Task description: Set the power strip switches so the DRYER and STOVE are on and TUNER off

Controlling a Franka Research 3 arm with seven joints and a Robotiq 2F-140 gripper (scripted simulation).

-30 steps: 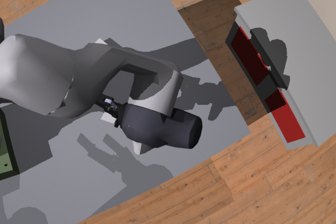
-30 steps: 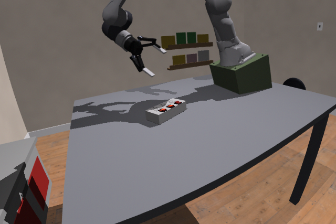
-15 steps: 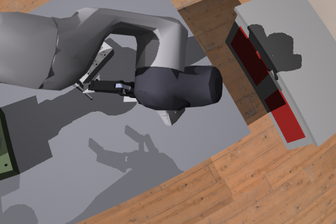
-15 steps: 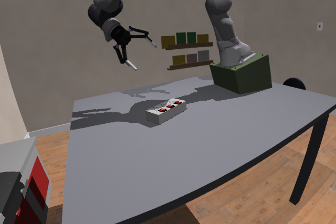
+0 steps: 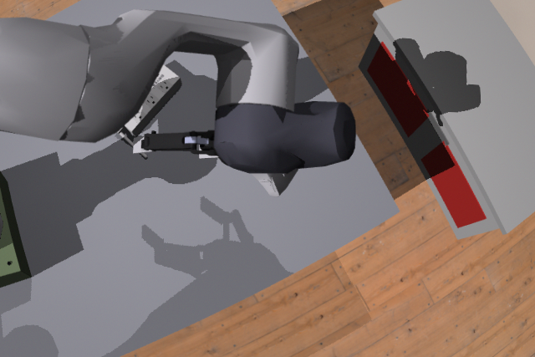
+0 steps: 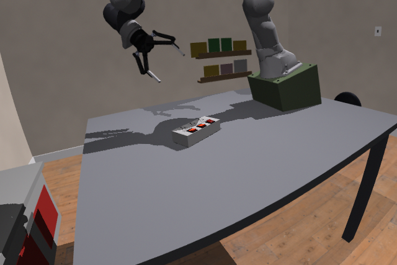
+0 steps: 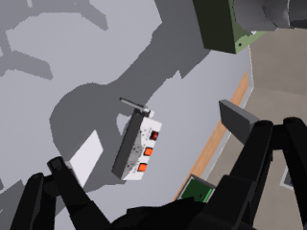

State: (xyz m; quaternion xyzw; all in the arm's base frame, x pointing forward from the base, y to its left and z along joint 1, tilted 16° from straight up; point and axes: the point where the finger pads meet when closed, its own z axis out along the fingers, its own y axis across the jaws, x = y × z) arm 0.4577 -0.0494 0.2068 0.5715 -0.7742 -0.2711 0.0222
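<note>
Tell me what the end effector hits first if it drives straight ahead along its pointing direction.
Probably the power strip: the wrist view centres it between the open end effector's fingers, lying on the table. Depth is unclear.

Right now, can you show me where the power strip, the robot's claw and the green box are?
power strip point(image 6: 196, 132), exterior view, on its white top face.
gripper point(image 6: 166, 63), exterior view, midway between its open fingertips.
green box point(image 6: 288, 90), exterior view, on its front side under the arm.
</note>
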